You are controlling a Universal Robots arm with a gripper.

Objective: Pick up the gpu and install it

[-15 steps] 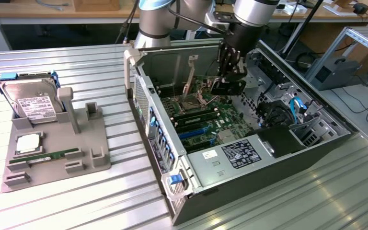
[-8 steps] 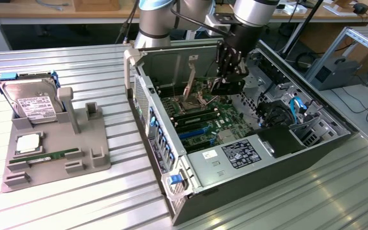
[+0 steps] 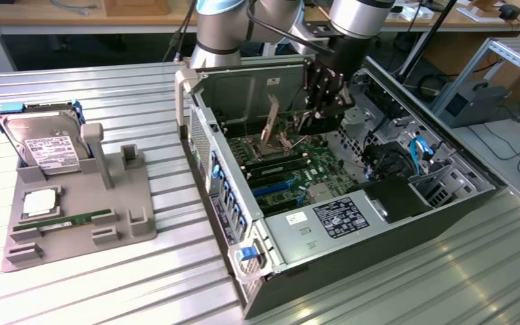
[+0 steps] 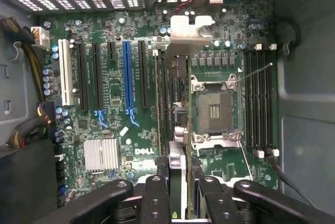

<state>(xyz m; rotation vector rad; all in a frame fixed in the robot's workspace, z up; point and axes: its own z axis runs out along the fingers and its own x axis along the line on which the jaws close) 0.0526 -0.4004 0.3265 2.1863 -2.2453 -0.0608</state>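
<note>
The gpu point(image 4: 177, 103) is a thin dark card seen edge-on, with its silver bracket point(image 4: 186, 30) at the far end. My gripper point(image 4: 180, 185) is shut on the card's near end, black fingers point(image 4: 156, 195) on either side. It hangs above the motherboard point(image 4: 112, 114), over the strip between the black expansion slots and the CPU socket point(image 4: 214, 111), to one side of the blue slot point(image 4: 126, 77). In the exterior view my gripper point(image 3: 319, 116) reaches down into the open computer case point(image 3: 378, 223), and the gpu point(image 3: 273, 118) stands upright near the case's rear wall.
On the exterior view's left, a grey holder point(image 3: 106, 217) carries a silver hard drive point(image 3: 48, 139) and a green memory stick point(image 3: 66, 221). Inside the case are memory slots point(image 4: 259, 98), a finned heatsink point(image 4: 101, 154) and cable bundles point(image 4: 21, 130). The case walls stand close around my arm.
</note>
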